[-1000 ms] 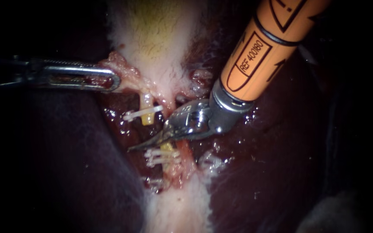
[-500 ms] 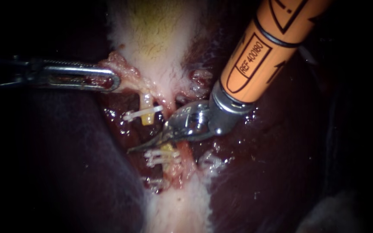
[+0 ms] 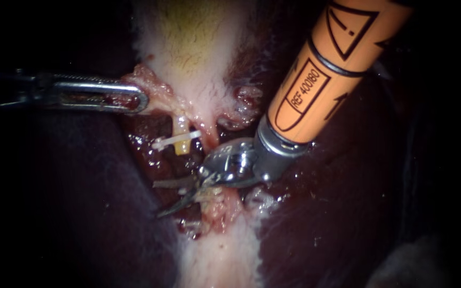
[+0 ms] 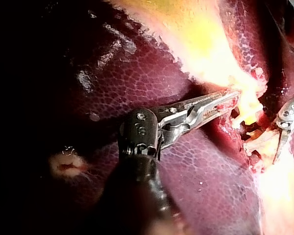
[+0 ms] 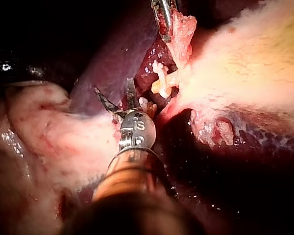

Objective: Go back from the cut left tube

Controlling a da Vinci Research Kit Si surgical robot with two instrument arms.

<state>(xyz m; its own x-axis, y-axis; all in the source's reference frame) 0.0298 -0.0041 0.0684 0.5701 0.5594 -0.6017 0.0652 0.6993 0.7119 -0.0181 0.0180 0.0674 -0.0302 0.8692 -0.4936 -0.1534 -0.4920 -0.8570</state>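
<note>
The left tube is cut in two. Its upper stump (image 3: pixel 182 147) is yellow and carries a white clip (image 3: pixel 176 140). The lower stump (image 3: pixel 212 200), with its clips, lies partly hidden under my right instrument (image 3: pixel 165 198). That instrument's blades stand open over the lower stump, also in the right wrist view (image 5: pixel 113 93). My left instrument (image 3: pixel 134 98) comes in level from the left, its jaws shut on a ragged fold of gallbladder tissue (image 3: pixel 153 85), as the left wrist view (image 4: pixel 220 100) confirms. The upper stump's clip (image 5: pixel 161 78) lies just above the open blades.
The pale gallbladder (image 3: pixel 193 42) runs up the middle, and dark liver (image 3: pixel 81 186) lies on both sides. A second reddish tube (image 3: pixel 230 194) runs beside the lower stump. My right instrument's orange shaft (image 3: pixel 321 74) fills the upper right. Pale tissue (image 3: pixel 220 256) continues below.
My right instrument's blades, shut between the two stumps before, have opened and dropped lower over the lower stump and its clips. The left instrument has not moved.
</note>
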